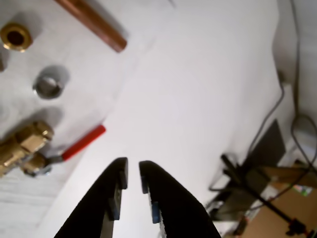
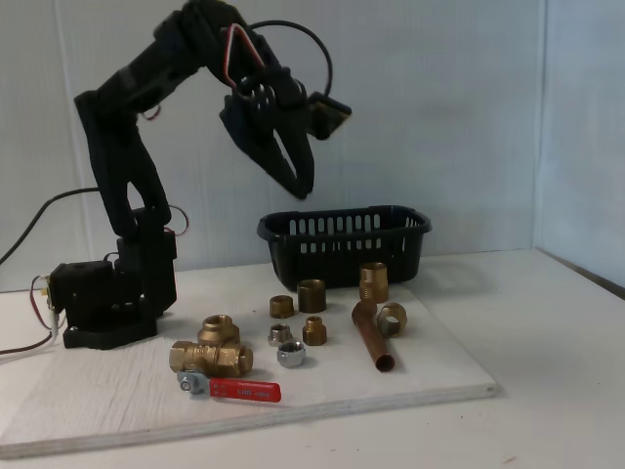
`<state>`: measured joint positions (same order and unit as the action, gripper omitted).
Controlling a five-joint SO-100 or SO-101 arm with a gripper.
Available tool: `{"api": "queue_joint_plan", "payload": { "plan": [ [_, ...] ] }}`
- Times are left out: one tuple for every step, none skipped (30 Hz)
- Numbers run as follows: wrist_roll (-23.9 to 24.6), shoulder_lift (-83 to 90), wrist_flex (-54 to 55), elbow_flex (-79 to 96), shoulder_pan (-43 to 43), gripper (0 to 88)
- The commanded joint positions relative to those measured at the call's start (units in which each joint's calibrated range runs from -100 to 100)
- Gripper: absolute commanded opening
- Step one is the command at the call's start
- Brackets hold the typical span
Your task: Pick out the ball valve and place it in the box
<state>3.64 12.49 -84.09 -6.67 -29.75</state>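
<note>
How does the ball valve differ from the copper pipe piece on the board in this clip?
The ball valve is a chunky yellow brass body, while the copper pipe is a plain reddish tube. The valve carries a flat red lever; the pipe has no attachments. In the fixed view the valve sits at the board's front left, the pipe further right. Both lie on the white board, untouched by the gripper.

A copper pipe (image 2: 372,336) lies among small brass fittings (image 2: 312,295) on a white board (image 2: 410,386).
</note>
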Motion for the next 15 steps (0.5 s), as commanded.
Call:
{"api": "queue_joint_plan", "payload": {
  "plan": [
    [-0.2,-3.5,-1.3,-5.6,-0.9,0.9],
    [-0.2,-4.7,-1.4,-6.1,-1.2,0.9],
    [-0.2,-5.7,-1.5,-6.7,-1.5,0.9],
    [-0.2,-6.6,-1.5,-7.1,-1.8,0.9],
    [-0.2,-7.5,-1.6,-7.2,-1.8,0.9],
    [-0.2,-8.2,-1.6,-7.2,-1.8,0.9],
    [-0.2,-8.9,-1.6,-7.0,-1.8,0.9],
    [-0.2,-9.4,-1.6,-6.8,-1.8,0.9],
    [-0.2,-9.9,-1.6,-6.7,-1.8,0.9],
    [-0.2,-10.4,-1.8,-6.7,-1.8,0.9],
    [-0.3,-10.8,-2.6,-6.8,-1.8,0.9],
    [-0.3,-11.3,-3.5,-7.1,-1.9,1.3],
    [-0.3,-11.5,-4.5,-7.0,-1.9,1.3],
    [-0.3,-11.5,-5.7,-6.8,-1.9,1.3],
    [-0.3,-11.6,-7.0,-6.8,-1.9,1.5]
  ]
}}
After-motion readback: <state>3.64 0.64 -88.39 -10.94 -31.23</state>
